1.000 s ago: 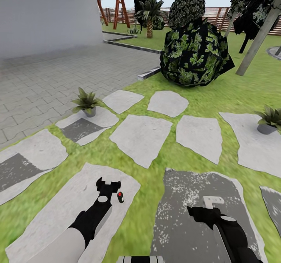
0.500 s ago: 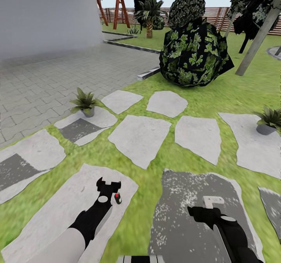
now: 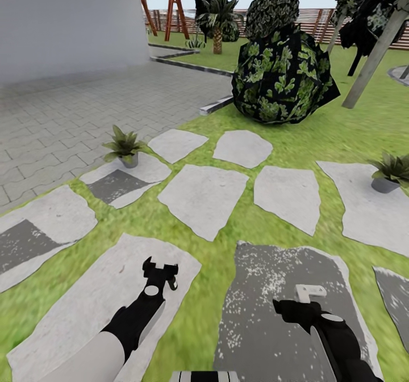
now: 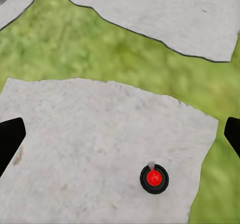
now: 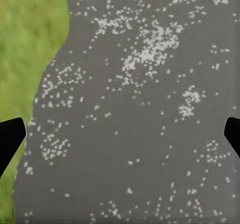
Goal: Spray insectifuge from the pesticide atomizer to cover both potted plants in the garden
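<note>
Pesticide atomizer (image 4: pixel 154 178) — round, red-collared, upright.

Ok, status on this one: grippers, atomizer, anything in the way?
Left gripper open, empty, above the atomizer. Right gripper open, empty. Atomizer upright on a stepping stone. Nothing in the way.

Both arms reach forward and down, left gripper (image 3: pixel 159 271) and right gripper (image 3: pixel 309 292) spread wide (fingertips apart).
</note>
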`<state>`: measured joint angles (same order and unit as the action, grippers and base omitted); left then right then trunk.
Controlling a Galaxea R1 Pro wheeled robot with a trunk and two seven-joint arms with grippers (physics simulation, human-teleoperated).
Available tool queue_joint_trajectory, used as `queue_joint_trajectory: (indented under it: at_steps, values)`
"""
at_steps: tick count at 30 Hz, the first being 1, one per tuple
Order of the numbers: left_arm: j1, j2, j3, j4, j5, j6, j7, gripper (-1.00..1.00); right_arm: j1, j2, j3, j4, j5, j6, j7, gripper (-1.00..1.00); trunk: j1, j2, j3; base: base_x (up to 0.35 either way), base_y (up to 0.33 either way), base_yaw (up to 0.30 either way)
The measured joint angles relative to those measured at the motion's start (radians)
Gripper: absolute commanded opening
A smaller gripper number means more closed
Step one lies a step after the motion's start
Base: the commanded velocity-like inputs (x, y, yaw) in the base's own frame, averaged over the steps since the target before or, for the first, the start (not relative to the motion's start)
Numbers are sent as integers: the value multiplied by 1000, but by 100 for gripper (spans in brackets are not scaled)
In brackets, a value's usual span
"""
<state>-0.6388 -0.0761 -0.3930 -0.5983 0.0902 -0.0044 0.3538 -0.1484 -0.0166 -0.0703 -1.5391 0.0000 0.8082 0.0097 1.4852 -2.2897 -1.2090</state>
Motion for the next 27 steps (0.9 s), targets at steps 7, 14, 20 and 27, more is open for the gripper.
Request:
queue_joint_trajectory:
  at_steps: [7,14,20,27]
  values:
    - [0,0,0,0,0,-1,0,100,0,0,0,0,0,0,0,100,0,0,-11,0,0,0]
    - [0,0,0,0,1,-1,-1,100,0,0,0,0,0,0,0,100,0,0,-22,0,0,0]
    - [0,0,0,0,1,-1,-1,100,0,0,0,0,0,0,0,100,0,0,-32,0,0,0]
    - [0,0,0,-1,1,-9,-1,100,0,0,0,0,0,0,0,100,0,0,-43,0,0,0]
